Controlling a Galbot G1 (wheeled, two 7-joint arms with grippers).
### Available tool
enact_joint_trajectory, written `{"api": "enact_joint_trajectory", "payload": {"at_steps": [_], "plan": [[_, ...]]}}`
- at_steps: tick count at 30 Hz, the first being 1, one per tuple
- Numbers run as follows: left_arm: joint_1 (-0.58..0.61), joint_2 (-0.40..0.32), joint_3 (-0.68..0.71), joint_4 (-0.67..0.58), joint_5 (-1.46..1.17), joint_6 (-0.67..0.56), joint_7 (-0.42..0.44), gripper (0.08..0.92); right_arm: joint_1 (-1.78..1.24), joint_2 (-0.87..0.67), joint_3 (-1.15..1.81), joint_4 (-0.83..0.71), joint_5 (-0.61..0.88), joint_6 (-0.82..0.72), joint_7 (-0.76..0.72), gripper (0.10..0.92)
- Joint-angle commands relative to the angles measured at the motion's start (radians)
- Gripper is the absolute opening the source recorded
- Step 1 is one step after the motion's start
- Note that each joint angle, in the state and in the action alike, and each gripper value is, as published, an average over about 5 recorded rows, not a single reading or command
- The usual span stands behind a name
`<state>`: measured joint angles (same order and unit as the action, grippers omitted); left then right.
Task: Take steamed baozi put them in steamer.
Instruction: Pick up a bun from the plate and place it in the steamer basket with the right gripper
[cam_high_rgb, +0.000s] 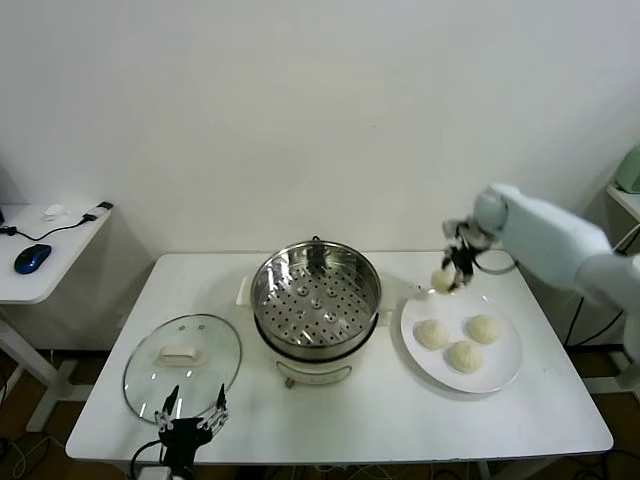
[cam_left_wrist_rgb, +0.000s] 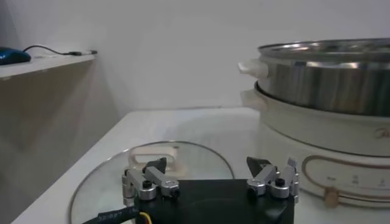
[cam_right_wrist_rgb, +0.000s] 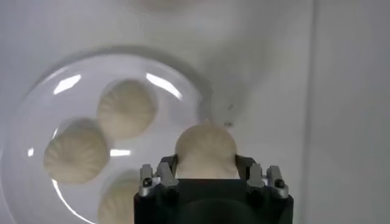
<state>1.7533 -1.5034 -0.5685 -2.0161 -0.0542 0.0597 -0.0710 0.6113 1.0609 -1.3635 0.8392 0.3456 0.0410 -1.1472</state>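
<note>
You have four baozi (cam_high_rgb: 432, 334) in frame, one steamer (cam_high_rgb: 316, 300), one plate (cam_high_rgb: 505, 372), one glass lid (cam_high_rgb: 182, 354), two grippers (cam_high_rgb: 190, 422).

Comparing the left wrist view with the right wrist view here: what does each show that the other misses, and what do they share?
Only the left wrist view shows the steamer, the glass lid on the table, and the open left hand beside it. Only the right wrist view shows the plate with three baozi, one near the middle, and the right hand shut on a fourth baozi lifted above it. Both show the white table.
</note>
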Motion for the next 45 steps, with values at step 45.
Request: {"api": "enact_joint_trajectory", "payload": {"at_steps": [45], "plan": [[-0.022, 0.011, 0.006, 0.028, -0.004, -0.007, -0.017, 0.823, -0.178, 0.421, 0.135, -0.181, -0.566, 0.788, 0.239, 0.811]]}}
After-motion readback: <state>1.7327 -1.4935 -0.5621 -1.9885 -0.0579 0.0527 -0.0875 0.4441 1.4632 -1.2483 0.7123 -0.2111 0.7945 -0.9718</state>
